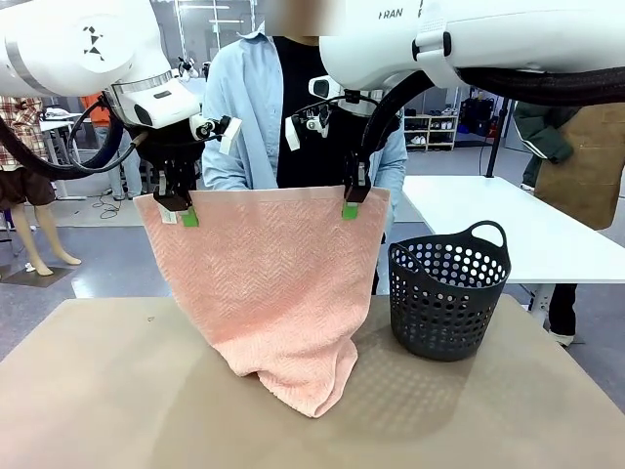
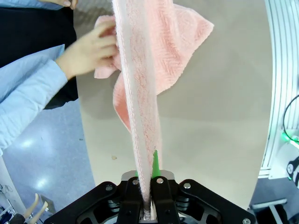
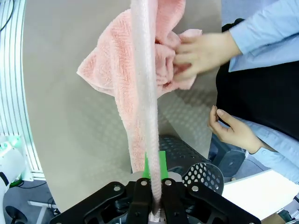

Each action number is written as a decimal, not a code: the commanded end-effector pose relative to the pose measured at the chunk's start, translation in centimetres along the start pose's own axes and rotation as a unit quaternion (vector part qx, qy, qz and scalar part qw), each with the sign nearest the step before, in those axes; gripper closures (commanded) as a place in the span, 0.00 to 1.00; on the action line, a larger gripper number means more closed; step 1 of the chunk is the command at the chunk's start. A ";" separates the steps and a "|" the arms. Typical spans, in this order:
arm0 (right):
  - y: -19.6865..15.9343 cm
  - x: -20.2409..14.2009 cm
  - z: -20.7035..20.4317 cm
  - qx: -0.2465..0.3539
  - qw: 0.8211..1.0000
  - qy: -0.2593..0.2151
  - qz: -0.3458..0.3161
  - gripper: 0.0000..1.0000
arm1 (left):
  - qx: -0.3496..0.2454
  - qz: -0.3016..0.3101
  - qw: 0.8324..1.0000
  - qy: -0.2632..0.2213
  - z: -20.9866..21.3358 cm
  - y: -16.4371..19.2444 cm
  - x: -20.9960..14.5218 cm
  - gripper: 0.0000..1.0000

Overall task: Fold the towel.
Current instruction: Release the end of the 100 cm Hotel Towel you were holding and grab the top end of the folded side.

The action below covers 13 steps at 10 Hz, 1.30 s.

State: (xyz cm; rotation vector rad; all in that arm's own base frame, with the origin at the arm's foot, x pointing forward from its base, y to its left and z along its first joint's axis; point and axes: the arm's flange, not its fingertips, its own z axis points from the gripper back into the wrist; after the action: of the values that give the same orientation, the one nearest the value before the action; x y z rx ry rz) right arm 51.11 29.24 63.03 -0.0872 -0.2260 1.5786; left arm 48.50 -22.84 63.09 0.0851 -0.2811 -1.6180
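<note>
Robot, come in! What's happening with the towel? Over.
Left gripper and right gripper shut on towel top corners. Lower end bunched on table, person's hand on it. Basket stands beside.

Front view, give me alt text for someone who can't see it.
A pale pink towel hangs spread between the left gripper and the right gripper, each shut on a top corner, its lower end bunched on the tan table. A person in a light blue shirt stands behind it; a dark perforated basket sits to its right on the table.
</note>
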 end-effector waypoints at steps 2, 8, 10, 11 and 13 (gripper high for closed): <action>-0.1 -0.1 0.0 -0.003 1.000 0.003 -0.001 1.00 | 0.000 0.000 1.000 0.000 0.0 0.0 -0.1 1.00; -0.1 -0.1 0.0 -0.003 1.000 0.003 -0.001 1.00 | 0.000 0.000 1.000 0.000 0.0 0.0 -0.1 1.00; -0.1 -0.1 0.0 -0.003 1.000 0.003 -0.001 1.00 | 0.000 0.000 1.000 0.000 0.0 0.0 -0.1 1.00; -0.1 -0.1 0.0 -0.003 1.000 0.003 -0.001 1.00 | 0.000 0.000 1.000 0.000 0.0 0.0 -0.1 1.00; -0.1 -0.1 0.0 -0.003 1.000 0.003 -0.001 1.00 | 0.000 0.000 1.000 0.000 0.0 0.0 -0.1 1.00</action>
State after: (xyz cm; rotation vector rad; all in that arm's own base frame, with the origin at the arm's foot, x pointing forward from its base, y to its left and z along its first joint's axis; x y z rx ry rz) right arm 51.11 29.24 63.03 -0.0872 -0.2260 1.5786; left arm 48.49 -22.86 63.08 0.0851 -0.2810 -1.6183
